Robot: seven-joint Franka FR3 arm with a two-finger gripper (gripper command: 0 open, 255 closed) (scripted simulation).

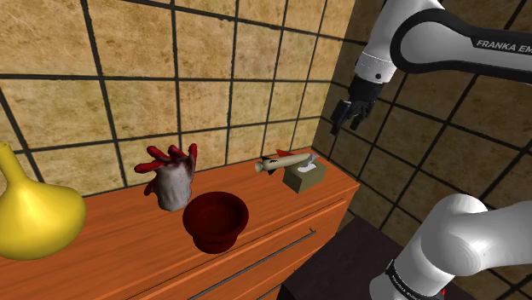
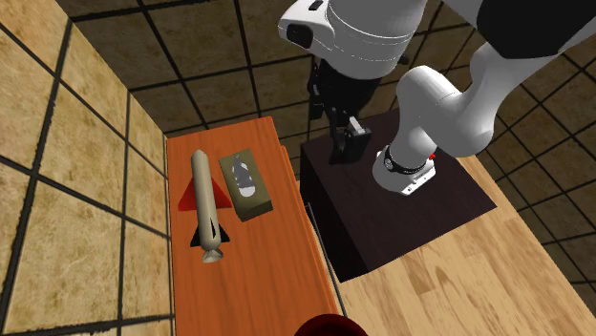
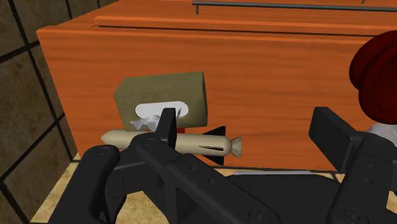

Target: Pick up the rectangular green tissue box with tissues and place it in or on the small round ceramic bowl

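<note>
Jaws spread, empty, well off the olive-green rectangular tissue box [image 2: 245, 183]; should pinch across its narrow width, clearing the tan toy rocket [image 2: 204, 205] just beside it.

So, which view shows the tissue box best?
The second exterior view: the tissue box shows whole, from above. The shoulder view shows it far off; in the wrist view a claw finger overlaps it.

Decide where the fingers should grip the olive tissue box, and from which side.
Come from above and set the fingers on the two long side walls of the tissue box: it lies flat, opening up, and that is its narrower span. The rocket lies close along one wall, so that finger probably has little room.
</note>
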